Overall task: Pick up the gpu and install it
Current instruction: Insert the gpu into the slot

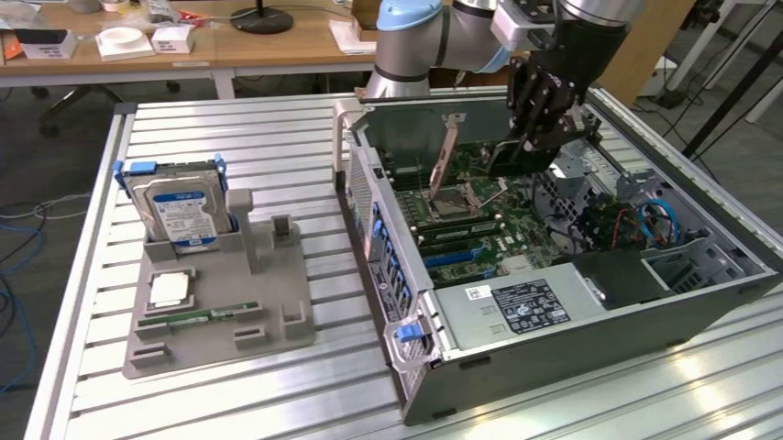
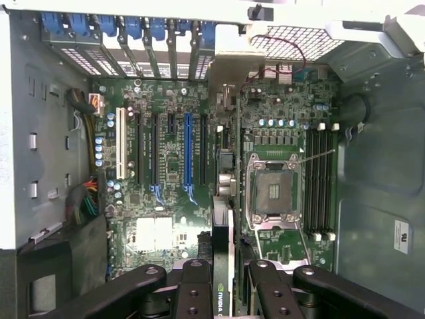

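My gripper point(image 1: 538, 137) hangs over the open computer case point(image 1: 685, 312), shut on the gpu point(image 1: 505, 158), a dark card held on edge above the motherboard point(image 1: 471, 215). In the wrist view the gpu point(image 2: 224, 226) runs edge-on away from my gripper point(image 2: 228, 292). Black fingers point(image 2: 196, 289) press it from both sides, and its silver bracket point(image 2: 229, 56) points at the case's rear slot openings. The card hovers between the blue expansion slot point(image 2: 188, 156) and the CPU socket point(image 2: 272, 193). It is above the board, apart from any slot.
A grey parts tray point(image 1: 281, 321) at the exterior view's left holds a hard drive point(image 1: 183, 213), a processor point(image 1: 168, 291) and a green memory stick point(image 1: 202, 317). The case walls, a power supply point(image 1: 520, 307) and cable bundles point(image 2: 83, 199) surround the board.
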Robot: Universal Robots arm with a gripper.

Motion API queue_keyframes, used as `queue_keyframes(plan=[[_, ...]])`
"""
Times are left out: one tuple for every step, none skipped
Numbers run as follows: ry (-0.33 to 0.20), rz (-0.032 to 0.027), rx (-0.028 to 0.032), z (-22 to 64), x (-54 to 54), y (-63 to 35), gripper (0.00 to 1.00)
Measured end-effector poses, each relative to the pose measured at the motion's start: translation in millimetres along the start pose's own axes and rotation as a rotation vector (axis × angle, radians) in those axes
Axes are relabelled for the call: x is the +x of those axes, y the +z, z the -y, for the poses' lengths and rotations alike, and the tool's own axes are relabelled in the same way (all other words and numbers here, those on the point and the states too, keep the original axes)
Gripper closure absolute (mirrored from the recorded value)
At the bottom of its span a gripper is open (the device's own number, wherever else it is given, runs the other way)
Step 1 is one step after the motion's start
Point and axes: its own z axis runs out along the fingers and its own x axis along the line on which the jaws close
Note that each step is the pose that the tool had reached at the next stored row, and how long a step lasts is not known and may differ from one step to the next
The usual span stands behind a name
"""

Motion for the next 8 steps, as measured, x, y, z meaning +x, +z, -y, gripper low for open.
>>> queue_keyframes(plan=[[0.0, 0.0001, 0.0, 0.0, 0.0, 0.3, 0.74], [0.0, 0.0001, 0.0, 0.0, 0.1, 0.6, 0.74], [0.0, 0.0, 0.0, 0.0, 0.1, 0.9, 0.74], [0.0, 0.0, 0.0, 0.0, 0.1, 1.2, 0.74], [0.0, 0.0001, 0.0, 0.0, 0.2, 1.5, 0.74], [0.0, 0.0001, 0.0, 0.0, 0.2, 1.9, 0.74], [0.0, 0.0, 0.0, 0.0, 0.2, 2.1, 0.74], [0.0, 0.0001, 0.0, 0.0, 0.3, 2.5, 0.74]])
